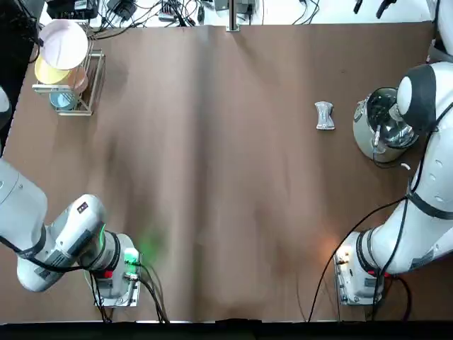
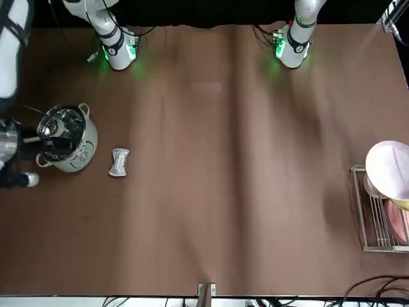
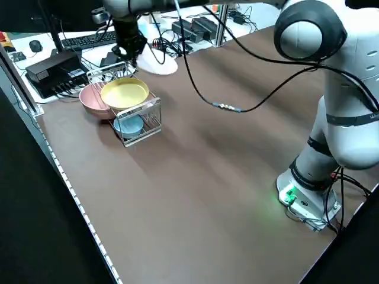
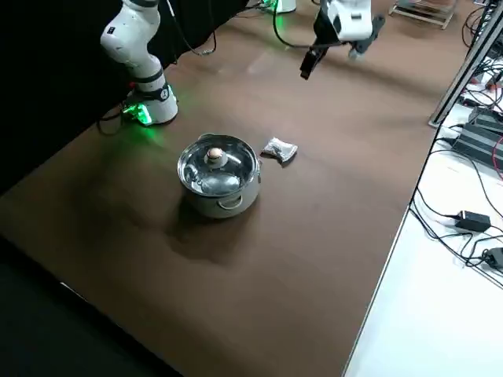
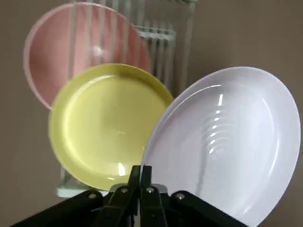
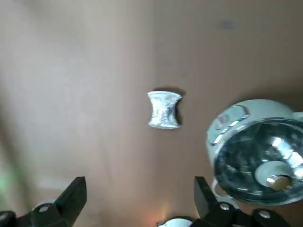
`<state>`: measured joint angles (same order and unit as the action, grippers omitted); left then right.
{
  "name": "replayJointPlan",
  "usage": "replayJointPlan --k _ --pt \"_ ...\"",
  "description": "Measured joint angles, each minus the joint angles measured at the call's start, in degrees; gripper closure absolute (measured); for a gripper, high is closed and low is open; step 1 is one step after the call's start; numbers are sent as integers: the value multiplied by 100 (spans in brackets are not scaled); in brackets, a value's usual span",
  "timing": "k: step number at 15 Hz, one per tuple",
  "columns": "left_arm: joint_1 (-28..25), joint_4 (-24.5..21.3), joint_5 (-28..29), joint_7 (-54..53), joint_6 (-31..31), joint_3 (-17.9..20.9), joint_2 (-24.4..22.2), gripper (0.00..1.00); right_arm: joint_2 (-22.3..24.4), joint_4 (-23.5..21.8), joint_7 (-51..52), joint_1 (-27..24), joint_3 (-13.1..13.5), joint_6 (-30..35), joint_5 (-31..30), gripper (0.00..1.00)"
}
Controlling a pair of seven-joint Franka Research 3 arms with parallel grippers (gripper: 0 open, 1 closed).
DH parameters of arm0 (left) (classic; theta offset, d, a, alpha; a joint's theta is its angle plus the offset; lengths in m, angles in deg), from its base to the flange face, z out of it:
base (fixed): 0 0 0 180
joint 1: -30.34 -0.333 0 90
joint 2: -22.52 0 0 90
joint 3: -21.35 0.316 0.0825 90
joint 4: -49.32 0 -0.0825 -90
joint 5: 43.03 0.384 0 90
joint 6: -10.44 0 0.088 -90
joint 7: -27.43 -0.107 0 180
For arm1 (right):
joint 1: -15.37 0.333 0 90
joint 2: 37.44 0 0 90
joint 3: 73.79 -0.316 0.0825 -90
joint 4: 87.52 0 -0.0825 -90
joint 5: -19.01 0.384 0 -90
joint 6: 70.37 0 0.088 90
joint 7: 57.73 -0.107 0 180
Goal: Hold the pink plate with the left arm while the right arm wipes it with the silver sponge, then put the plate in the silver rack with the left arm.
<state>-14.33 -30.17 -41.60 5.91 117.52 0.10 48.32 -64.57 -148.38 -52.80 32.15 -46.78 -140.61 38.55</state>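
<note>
So the silver sponge is the thing to watch. It lies flat on the brown table, just beside the steel pot with the glass lid, on the side of the pot that faces the middle of the table, close to it but not touching. It's oblong and pinched at the waist, and in the top view its long axis runs away from the robot, roughly parallel to the pot's near edge.

The right gripper hangs high above that spot with its jaws spread wide and nothing between them. In its wrist view the sponge sits out ahead of the open fingers, pretty much centred between them, with the pot off to one side. My guess is the next move is mostly a straight drop, and the fingers would need to close across the sponge's narrow waist without clipping the pot.

Over at the silver rack, far across the table from the pot, the left gripper has its fingers pinched together on the rim of the pink plate, holding it tilted up right next to the rack. A yellow dish and a pink one sit in the rack behind it. The right arm is clearly the nearer one to the sponge.
</note>
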Motion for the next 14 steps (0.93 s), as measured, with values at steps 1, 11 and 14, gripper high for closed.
replayJointPlan --k 1,11,14 --pt "-77 1 0 1 197 3 54 97 86 -2 20 15 -17 -44 -279 0" --pt "-225 148 0 206 1058 680 358 97 2077 -1822 75 -1161 -1645 -701 -1075 0" --pt "-221 151 0 423 1111 684 452 97 2427 -2013 54 -1690 -2352 -728 -1234 0"
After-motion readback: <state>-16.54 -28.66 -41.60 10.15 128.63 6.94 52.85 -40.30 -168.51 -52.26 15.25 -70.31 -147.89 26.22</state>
